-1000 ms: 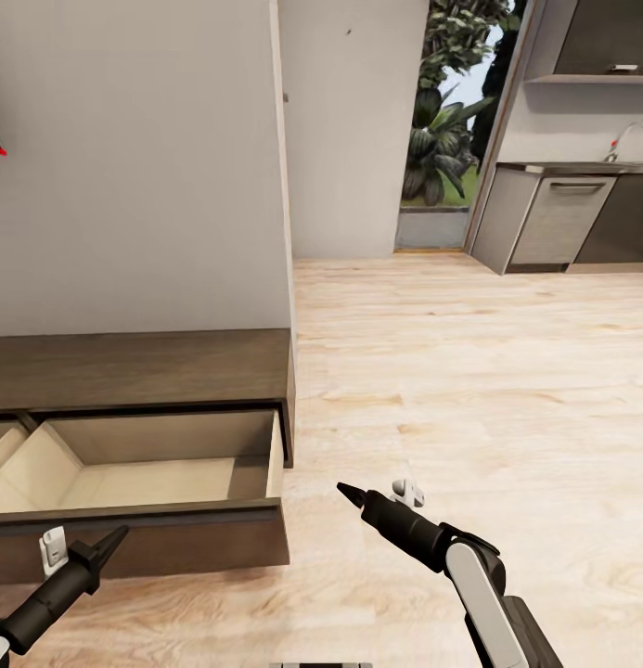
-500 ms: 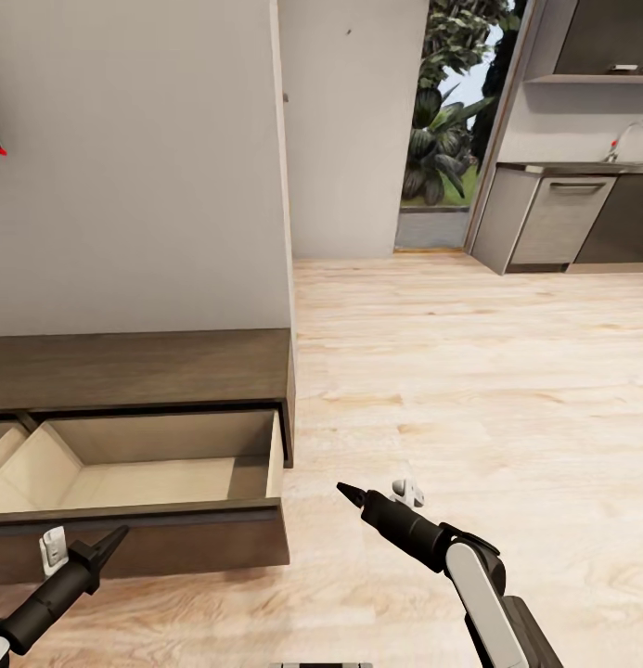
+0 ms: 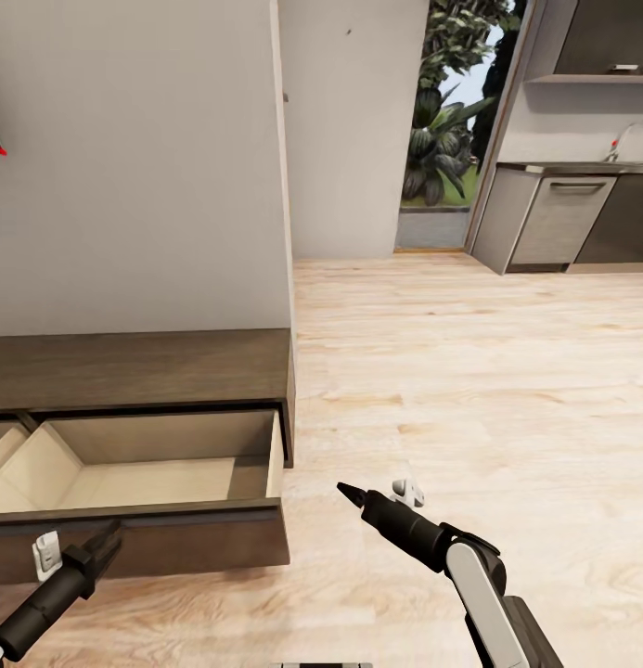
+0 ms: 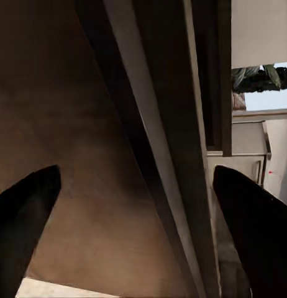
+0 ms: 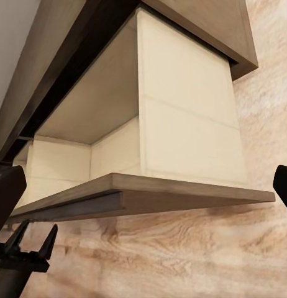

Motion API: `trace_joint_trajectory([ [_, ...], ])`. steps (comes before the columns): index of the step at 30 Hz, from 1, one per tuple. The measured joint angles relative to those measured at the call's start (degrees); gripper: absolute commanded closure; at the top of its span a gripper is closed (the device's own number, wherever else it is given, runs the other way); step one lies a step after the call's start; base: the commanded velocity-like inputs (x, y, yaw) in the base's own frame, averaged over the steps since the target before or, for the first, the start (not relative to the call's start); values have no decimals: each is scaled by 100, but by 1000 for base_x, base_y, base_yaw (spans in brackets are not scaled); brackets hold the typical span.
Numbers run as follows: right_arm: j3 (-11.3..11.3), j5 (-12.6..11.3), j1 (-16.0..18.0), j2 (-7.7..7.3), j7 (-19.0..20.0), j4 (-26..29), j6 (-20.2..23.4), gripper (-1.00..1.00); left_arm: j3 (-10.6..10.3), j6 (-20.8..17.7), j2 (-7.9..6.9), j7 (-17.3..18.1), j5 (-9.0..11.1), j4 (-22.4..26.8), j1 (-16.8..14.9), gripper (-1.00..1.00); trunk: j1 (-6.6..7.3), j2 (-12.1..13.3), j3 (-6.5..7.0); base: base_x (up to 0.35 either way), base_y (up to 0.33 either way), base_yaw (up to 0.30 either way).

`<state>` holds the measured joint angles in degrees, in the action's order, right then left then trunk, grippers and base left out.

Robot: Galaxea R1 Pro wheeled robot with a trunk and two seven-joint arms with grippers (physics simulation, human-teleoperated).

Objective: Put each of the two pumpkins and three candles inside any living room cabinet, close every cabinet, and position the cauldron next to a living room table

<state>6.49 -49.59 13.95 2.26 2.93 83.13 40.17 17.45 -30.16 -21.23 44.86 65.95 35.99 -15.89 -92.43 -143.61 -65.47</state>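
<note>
From the head camera you have the cabinet (image 3: 140,371) low against the wall at the left, with one drawer (image 3: 163,482) pulled out and its pale inside bare as far as you can see; no pumpkin, candle or pot is in sight here. Your left gripper (image 3: 106,540) sits just in front of the dark drawer front with its fingers parted, holding nothing; compared with half a second ago it has drifted a little to the left and down and the fingers have spread, while the camera and the rest of the room are unchanged. Your right gripper (image 3: 349,493) hangs over the bare floor (image 3: 469,371), well clear of the drawer; its fingers are wide apart, empty. In the left wrist camera the two dark fingers (image 4: 25,205) stand wide apart, with the brown front panel of the drawer (image 4: 69,136) close ahead between them. In the right wrist camera you see the drawer (image 5: 181,130) from the side, sticking out of the cabinet, and the left gripper (image 5: 33,245) with its prongs open near the front edge. I'd judge the drawer stiff, fairly light and smooth-running with no handle, so push flat on the middle of the front panel rather than trying to pinch it.
</note>
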Motion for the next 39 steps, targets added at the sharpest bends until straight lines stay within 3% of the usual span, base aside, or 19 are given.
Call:
trace_joint_trajectory([
  [12, 0, 0, 0, 0, 0, 0, 0, -100, 0, -11, -4, 1, 7, -2, -1, -100, 0, 0, 0, -8, 0, 0],
  [39, 0, 5, 0, 0, 0, 0, 0, -100, 0, -13, -4, -24, 9, -2, -1, -100, -3, 0, 0, -188, 0, 0],
])
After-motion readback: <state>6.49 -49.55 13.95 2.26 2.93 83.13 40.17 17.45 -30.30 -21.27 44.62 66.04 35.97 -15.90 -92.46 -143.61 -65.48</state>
